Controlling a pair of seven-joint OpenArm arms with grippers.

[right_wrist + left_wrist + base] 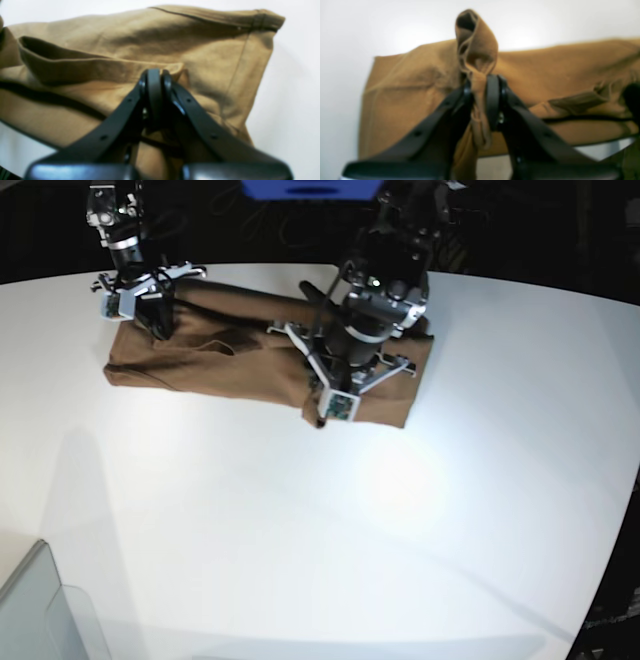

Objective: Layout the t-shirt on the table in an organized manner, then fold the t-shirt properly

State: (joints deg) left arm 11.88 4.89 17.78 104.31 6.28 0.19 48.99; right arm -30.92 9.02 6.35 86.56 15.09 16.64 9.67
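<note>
Two grippers hold the brown t-shirt (220, 375), which lies bunched on the white desk (300, 520). At the left of the base view the right gripper (156, 75) has its jaws clamped on a fold; at the right the left gripper (480, 82) pinches a raised fold. I judge the right should hold still while the left carries its fold over, so the cloth gets folded.

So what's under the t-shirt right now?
Only the white table shows around the brown t-shirt. Whatever lies beneath its folded layers is covered. Both pincers, left and right, pinch cloth from above.
</note>
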